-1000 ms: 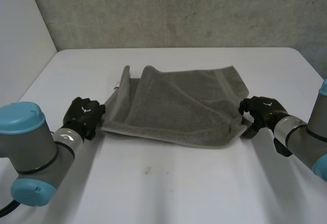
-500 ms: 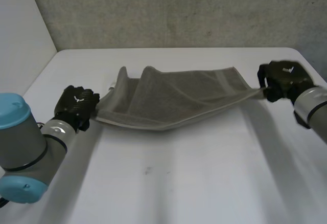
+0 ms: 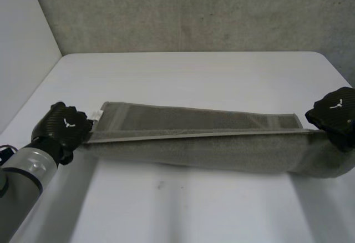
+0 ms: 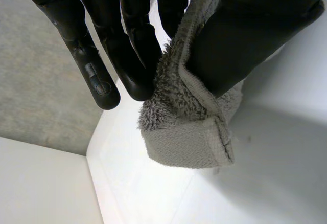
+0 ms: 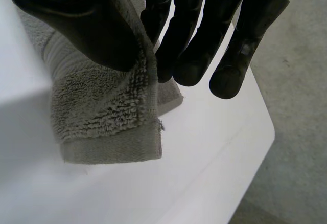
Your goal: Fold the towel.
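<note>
A grey towel (image 3: pixel 205 140) is stretched taut between my two hands, its near part lifted above the white table (image 3: pixel 194 71) and hanging in a long band. My left hand (image 3: pixel 62 127) is shut on the towel's left corner (image 4: pixel 189 137), pinching it between thumb and fingers (image 4: pixel 130 55). At the other end my right hand (image 3: pixel 335 115) is shut on the right corner (image 5: pixel 110 127), the cloth pinched between its thumb and fingers (image 5: pixel 194 55).
The table's left edge (image 3: pixel 39 87) meets a white wall. Its right edge (image 3: pixel 338 71) lies close to my right hand, with grey floor (image 5: pixel 296 132) beyond. A concrete wall stands behind the table.
Both hands have pulled apart and lifted. The crumpled towel's near edge left the table and is now stretched out straight between them. My right hand has shut on its corner.
</note>
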Tool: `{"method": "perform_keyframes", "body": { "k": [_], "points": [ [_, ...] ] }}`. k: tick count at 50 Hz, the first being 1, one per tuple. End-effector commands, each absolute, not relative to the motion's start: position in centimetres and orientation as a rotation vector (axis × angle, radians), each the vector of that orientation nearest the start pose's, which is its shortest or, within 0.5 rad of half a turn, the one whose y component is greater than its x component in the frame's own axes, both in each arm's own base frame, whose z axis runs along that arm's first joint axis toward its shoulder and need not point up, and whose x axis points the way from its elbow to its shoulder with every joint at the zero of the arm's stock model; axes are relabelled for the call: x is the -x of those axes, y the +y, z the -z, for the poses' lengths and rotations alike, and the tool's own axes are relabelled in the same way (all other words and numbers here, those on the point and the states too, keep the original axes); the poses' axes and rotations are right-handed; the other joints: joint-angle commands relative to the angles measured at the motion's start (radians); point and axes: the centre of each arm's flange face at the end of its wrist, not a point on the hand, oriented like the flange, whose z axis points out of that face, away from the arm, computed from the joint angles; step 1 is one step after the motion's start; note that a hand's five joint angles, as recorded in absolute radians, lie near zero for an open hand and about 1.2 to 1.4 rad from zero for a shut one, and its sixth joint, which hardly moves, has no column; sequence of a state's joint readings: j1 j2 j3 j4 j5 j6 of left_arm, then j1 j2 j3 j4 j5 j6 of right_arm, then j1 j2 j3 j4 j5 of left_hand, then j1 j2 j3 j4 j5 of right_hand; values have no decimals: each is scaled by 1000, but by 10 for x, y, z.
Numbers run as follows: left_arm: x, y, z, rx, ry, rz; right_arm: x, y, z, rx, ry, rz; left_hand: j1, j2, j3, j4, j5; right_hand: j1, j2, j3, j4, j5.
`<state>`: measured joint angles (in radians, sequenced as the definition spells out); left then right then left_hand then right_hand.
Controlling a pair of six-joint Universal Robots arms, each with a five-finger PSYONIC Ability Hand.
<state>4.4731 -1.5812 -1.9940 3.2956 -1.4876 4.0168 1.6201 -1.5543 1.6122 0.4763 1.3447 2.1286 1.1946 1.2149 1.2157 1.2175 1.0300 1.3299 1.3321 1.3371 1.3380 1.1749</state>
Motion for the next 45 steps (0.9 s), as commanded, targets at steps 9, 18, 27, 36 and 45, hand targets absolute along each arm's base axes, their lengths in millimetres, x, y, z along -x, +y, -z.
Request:
{"method": "perform_keyframes", "body": {
  "k": [9, 18, 27, 36, 45],
  "points": [
    [229, -280, -162, -1359, 1915, 1647, -170, -314, -209, 1645, 2530, 1559, 202, 181, 181, 179, 192, 66, 64, 59, 58, 47],
    [260, -331, -165, -1337, 1807, 1776, -189, -359, -194, 1496, 2511, 1645, 202, 181, 181, 179, 192, 66, 64, 59, 58, 47],
    [279, -369, -147, -1331, 1770, 1811, -203, -389, -177, 1465, 2513, 1692, 202, 181, 181, 179, 192, 66, 64, 59, 58, 47],
    [289, -393, -125, -1324, 1766, 1808, -214, -414, -162, 1457, 2522, 1756, -51, -71, -72, -74, -61, -950, -952, -957, -958, -969],
    [291, -401, -141, -1245, 1722, 1848, -215, -436, -185, 1250, 2504, 2008, -1020, -1040, -1041, -1043, -1030, -1155, -1158, -1163, -1163, -1175]
  ]
}}
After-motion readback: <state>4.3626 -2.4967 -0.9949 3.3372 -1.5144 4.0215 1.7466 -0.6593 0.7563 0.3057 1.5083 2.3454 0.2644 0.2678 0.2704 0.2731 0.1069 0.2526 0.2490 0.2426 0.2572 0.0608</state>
